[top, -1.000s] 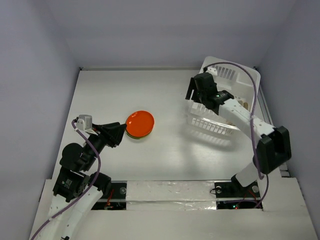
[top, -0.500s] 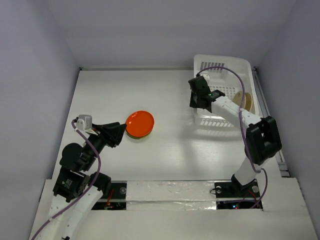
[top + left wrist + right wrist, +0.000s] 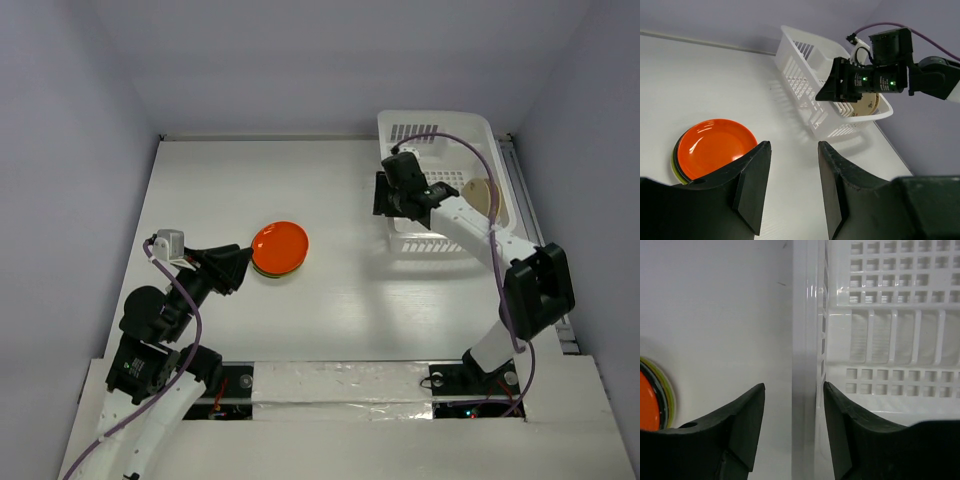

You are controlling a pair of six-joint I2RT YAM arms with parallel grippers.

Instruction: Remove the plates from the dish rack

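The white dish rack (image 3: 437, 124) sits flat at the back right. A cream plate (image 3: 482, 196) leans inside it against its right wall and also shows in the left wrist view (image 3: 866, 106). An orange-red plate (image 3: 280, 245) tops a small stack of plates left of the table's centre. My right gripper (image 3: 388, 196) is open, its jaws straddling the rack's left wall rim (image 3: 807, 340) without gripping it. My left gripper (image 3: 240, 264) is open and empty, just left of the stack (image 3: 715, 147).
Grey walls close in the table on three sides. The stack's edge shows at the left of the right wrist view (image 3: 650, 400). White table surface (image 3: 340, 290) lies between the stack and the rack.
A second ago the rack was tipped up and nearer the front right. It has swung back and now lies flat at the back. My right gripper moved with it. The left arm has not moved.
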